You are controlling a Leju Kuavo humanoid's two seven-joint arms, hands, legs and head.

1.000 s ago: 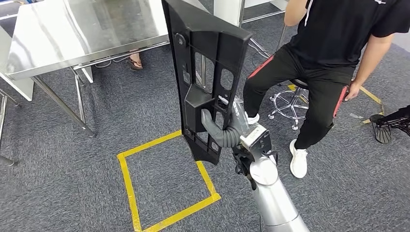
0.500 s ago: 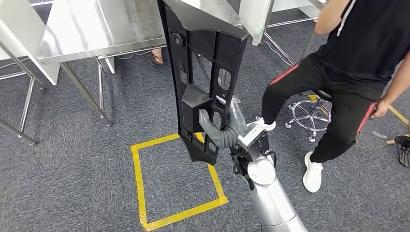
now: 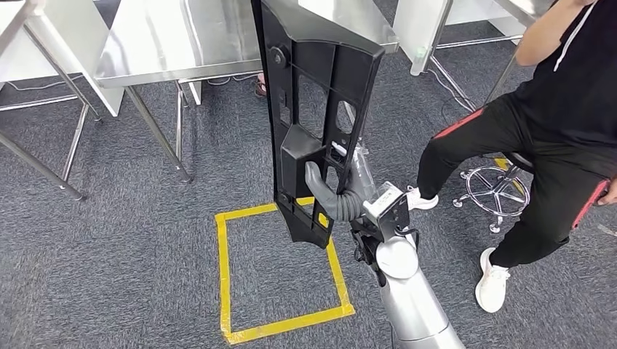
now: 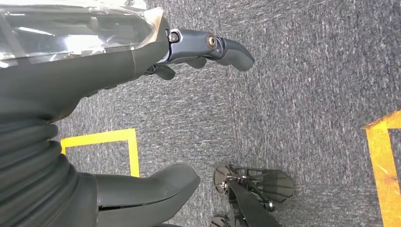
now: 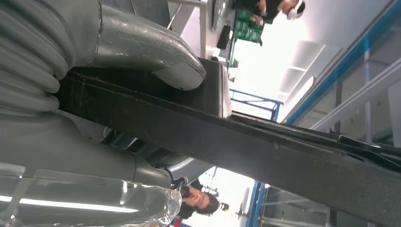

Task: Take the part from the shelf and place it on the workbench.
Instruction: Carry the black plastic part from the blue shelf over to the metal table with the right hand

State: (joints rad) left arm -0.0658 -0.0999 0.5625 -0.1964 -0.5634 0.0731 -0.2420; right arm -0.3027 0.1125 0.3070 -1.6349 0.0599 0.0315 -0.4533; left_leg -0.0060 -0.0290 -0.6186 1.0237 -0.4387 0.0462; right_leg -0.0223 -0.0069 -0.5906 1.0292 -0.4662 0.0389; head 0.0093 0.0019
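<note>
A long black plastic part (image 3: 313,109) with cut-outs stands nearly upright in the middle of the head view. My right hand (image 3: 338,196) grips it low down, the grey thumb hooked over a boxy rib. In the right wrist view the thumb (image 5: 156,52) presses on the part's dark edge (image 5: 265,142). The steel workbench (image 3: 182,40) lies ahead to the left, behind the part's upper end. My left hand (image 4: 71,80) hangs over the grey carpet, its fingers (image 4: 213,47) and thumb apart with nothing between them.
A person in black (image 3: 553,109) sits on a wheeled stool (image 3: 495,189) close on the right. A yellow tape square (image 3: 280,276) marks the carpet below the part. Slanted steel table legs (image 3: 156,131) stand ahead left, and another steel table (image 3: 429,18) is at the back right.
The whole picture has slid to the right, so the camera has turned left. The workbench and yellow square sit nearer the centre. The part stays in my right hand.
</note>
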